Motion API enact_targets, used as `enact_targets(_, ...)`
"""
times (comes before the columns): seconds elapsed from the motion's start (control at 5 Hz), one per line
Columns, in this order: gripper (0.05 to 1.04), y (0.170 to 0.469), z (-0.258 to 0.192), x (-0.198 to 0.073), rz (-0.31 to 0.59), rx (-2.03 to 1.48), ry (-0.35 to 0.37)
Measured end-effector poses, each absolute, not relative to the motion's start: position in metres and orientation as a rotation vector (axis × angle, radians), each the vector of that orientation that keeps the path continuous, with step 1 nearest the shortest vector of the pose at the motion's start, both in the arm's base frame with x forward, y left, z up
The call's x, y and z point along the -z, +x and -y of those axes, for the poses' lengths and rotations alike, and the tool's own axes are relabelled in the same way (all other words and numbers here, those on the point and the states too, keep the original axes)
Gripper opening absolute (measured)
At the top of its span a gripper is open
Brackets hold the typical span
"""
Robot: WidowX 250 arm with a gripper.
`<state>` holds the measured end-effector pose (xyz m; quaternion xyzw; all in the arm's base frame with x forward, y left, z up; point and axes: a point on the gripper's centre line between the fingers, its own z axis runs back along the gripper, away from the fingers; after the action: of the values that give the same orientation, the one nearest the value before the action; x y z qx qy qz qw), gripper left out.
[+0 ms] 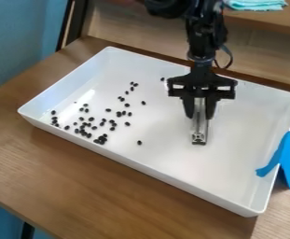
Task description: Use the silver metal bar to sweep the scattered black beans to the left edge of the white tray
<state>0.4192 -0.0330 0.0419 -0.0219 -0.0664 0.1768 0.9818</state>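
The broadest thing below the gripper (199,116) is the surface (79,172), brown with a wood grain running along it. On it, under and around the gripper, lies a shallow white tray (184,163), rectangular with rounded corners, raised walls and a smooth floor that catches a soft shine. The black arm (201,42) comes in from above, and the gripper hangs down over the far half of the tray, its fingers closed in on a slim metal tool (199,133) between them. Beyond the gripper's right side, as the camera sees it, creased matte blue tape (289,158) clings to the tray's end wall and trails over the rim; up behind the gripper, a folded turquoise cloth (256,4) lies on a wooden shelf (265,17). The tool is narrow, straight and silvery, its long axis running down from the gripper towards the near wall, with a dark-edged, patterned lower end. Smallest are the dark bean-like pieces (101,140), rounded and black, nearly all scattered to the gripper's left and nearer the camera, thickest by the near-left wall; one lies just beside the gripper, at its upper left.
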Motion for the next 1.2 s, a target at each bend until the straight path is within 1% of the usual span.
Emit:
enact_targets(0.2, 0.375, 0.412, 0.014, -0.043, 0.112, -0.342, -0.047)
enact_targets(0.6, 0.375, 0.397, -0.039, -0.042, 0.086, -0.353, -0.031)
enact_targets(0.8, 0.375, 0.388, -0.061, -0.042, 0.094, -0.356, -0.029)
enact_targets(1.0, 0.375, 0.38, -0.074, -0.04, 0.131, -0.341, -0.022)
enact_targets(1.2, 0.375, 0.374, -0.099, -0.041, 0.151, -0.324, -0.005)
